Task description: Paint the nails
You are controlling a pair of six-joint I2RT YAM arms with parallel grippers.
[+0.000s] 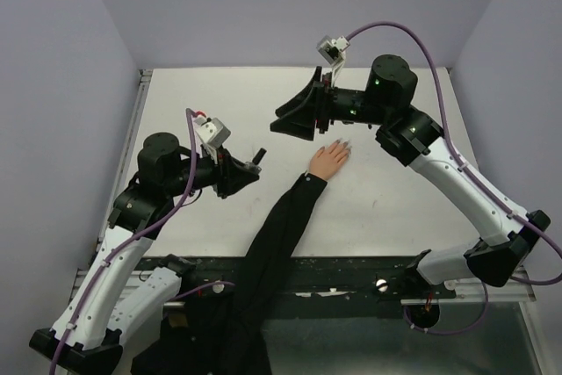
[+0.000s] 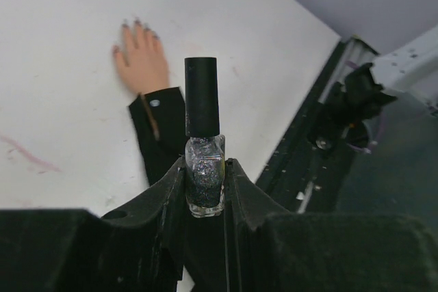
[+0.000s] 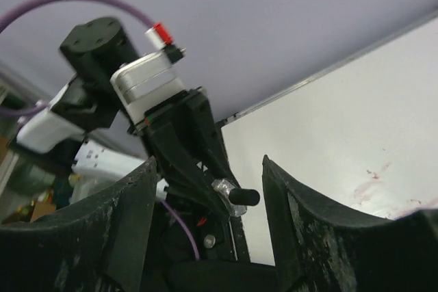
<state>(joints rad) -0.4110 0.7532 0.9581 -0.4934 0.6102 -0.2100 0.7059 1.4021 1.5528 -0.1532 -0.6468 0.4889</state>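
Left gripper point(image 1: 248, 170) is clamped tight on a nail polish bottle point(image 2: 204, 172), and the bottle stands upright between the two black fingers, its glittery dark glass pinched at the body and the tall black cap point(image 2: 202, 96) sticking well clear above them

That arm hangs over the left half of the white table point(image 1: 219, 94), with the bottle pointing across toward the middle

Over on the other side, the right gripper point(image 1: 295, 120) has its jaws spread wide with nothing in them; it hovers above the table just beyond the fake hand point(image 1: 330, 161), turned to face the left arm, and from its own camera the bottle cap shows in the gap between its fingers, well apart from them

The fake hand lies flat, palm down, near the centre of the table, fingers aimed at the far right

The nails point(image 2: 137, 25) sit at those fingertips as tiny dark tips, purplish I think, though they're too small to be sure of the shade

Neither gripper touches them

A long black sleeve point(image 1: 277, 234) runs from the wrist back toward the near edge and drops over it

There's a faint pink smear point(image 2: 27, 156) on the tabletop off to the side of the sleeve
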